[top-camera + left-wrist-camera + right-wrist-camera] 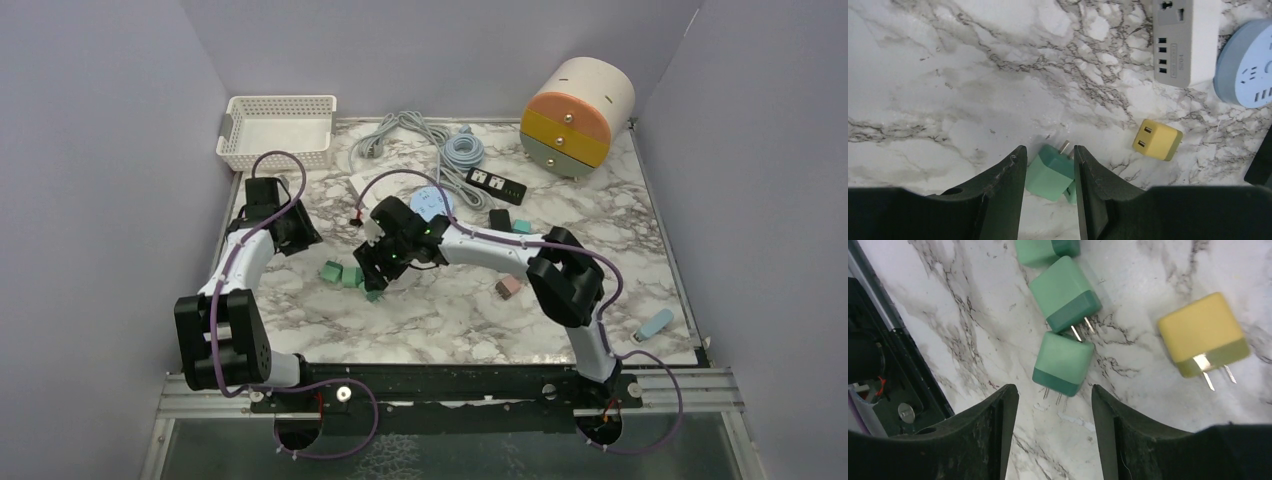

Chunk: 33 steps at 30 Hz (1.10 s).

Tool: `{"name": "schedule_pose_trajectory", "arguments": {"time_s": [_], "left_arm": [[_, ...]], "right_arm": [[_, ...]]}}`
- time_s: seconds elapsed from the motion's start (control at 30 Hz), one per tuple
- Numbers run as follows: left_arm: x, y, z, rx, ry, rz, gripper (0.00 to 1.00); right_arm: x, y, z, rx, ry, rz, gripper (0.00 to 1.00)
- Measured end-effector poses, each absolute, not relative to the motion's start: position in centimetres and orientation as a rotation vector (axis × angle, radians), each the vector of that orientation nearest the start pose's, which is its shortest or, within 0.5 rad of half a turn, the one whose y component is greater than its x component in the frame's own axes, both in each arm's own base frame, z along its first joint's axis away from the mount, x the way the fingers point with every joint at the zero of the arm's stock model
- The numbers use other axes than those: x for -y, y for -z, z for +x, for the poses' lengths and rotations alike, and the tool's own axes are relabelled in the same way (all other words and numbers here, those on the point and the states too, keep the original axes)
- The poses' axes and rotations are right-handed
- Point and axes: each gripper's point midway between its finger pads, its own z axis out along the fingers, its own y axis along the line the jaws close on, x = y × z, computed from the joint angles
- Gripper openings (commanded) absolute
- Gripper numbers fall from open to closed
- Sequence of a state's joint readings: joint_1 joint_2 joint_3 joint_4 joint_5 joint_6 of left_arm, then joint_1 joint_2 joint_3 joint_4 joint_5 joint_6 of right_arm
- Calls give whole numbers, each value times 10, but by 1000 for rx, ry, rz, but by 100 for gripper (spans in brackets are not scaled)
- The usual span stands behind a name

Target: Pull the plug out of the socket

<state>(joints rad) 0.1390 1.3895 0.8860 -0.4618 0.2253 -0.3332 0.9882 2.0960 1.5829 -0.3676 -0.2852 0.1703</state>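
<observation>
Three loose green plugs point(350, 277) lie on the marble left of centre. My left gripper point(300, 235) is open, and its fingertips point(1018, 160) flank one green plug point(1048, 172) lying on the table, prongs pointing away. My right gripper point(380, 270) is open and empty, and it hovers just short of another green plug point(1064, 362). A yellow plug point(1203, 332) lies to the right of that one and also shows in the left wrist view point(1157, 139). A grey-white power strip point(1183, 40) and a round blue socket point(1245, 65) lie beyond; no plug shows in their visible parts.
A black power strip point(495, 185), a black plug point(500, 218), a teal plug point(522, 226) and a pink plug point(508, 287) lie at centre right. A white basket point(278, 130), grey cables point(420, 135) and a round drawer unit point(578, 115) stand at the back. Purple walls enclose the table.
</observation>
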Motion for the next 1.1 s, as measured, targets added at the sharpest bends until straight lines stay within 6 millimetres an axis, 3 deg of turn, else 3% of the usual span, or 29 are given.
{"name": "schedule_pose_trajectory", "arguments": {"time_s": [0.1,0.17,0.27,0.37,0.43,0.5,0.67,0.83,0.97,1.1], "left_arm": [[22,-97,334,-2467,393,-438,43],[46,-110,342,-2447,423,-333,43],[88,-133,355,-2400,478,-177,42],[120,-140,366,-2381,518,-84,42],[139,-128,373,-2410,529,-45,43],[153,-110,376,-2460,534,-22,42],[178,-68,372,-2577,535,23,42],[192,-49,368,-2634,534,51,42],[201,-49,372,-2632,542,72,42],[205,-53,375,-2622,548,80,42]], "right_arm": [[-449,-86,249,-2293,-829,-1105,62],[-421,-106,268,-2287,-812,-1020,62],[-363,-135,312,-2281,-752,-821,62],[-283,-144,344,-2315,-671,-568,66],[-228,-136,357,-2367,-568,-387,70],[-190,-123,356,-2433,-460,-259,70],[-159,-93,331,-2583,-375,-114,65],[-121,-73,313,-2685,-323,91,64],[-101,-78,310,-2690,-301,254,59],[-100,-89,302,-2680,-320,381,53]]}}
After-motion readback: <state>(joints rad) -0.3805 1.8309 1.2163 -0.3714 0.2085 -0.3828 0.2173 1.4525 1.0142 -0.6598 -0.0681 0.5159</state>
